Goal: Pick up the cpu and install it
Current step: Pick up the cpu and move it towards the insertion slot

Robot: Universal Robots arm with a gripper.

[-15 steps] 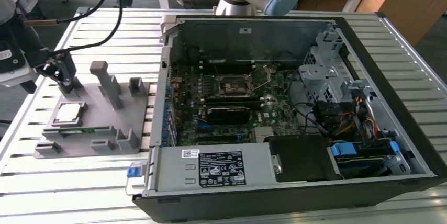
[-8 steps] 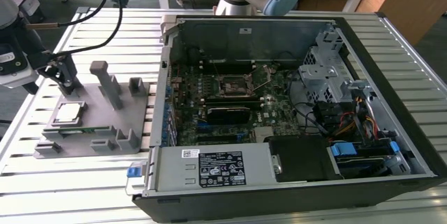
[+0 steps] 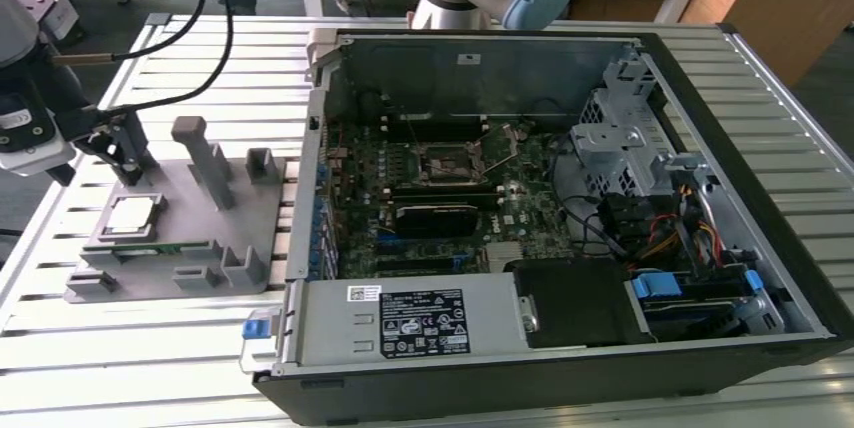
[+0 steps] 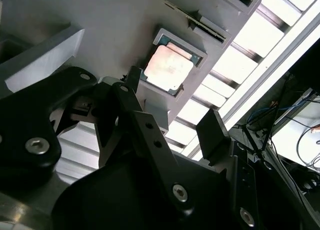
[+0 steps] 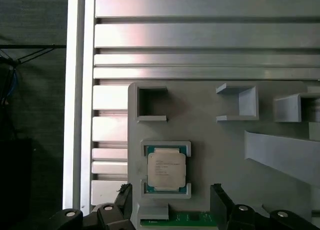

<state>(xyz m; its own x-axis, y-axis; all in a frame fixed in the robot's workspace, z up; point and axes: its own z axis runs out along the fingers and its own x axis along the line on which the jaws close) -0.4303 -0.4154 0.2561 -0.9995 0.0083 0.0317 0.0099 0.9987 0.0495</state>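
Observation:
The cpu [image 3: 130,216] is a flat square chip with a silver top, lying in a square pocket of the grey fixture plate [image 3: 174,238] on the exterior view's left. In both wrist views the cpu [image 5: 166,169] [image 4: 167,68] lies flat in its pocket, untouched. My gripper [image 3: 100,173] hovers just above and behind it, open, with nothing between its black fingers [image 5: 125,196]. The gripper [image 5: 171,191] [image 4: 172,97] is clear of the pocket. The motherboard's cpu socket [image 3: 445,160] sits inside the open computer case [image 3: 747,148].
Upright grey posts [image 3: 200,158] rise from the fixture plate beside the cpu pocket. A green memory stick [image 5: 180,220] lies in a slot next to the pocket. The slatted aluminium table [image 3: 160,348] carries both the fixture and the case. Cables hang above the gripper.

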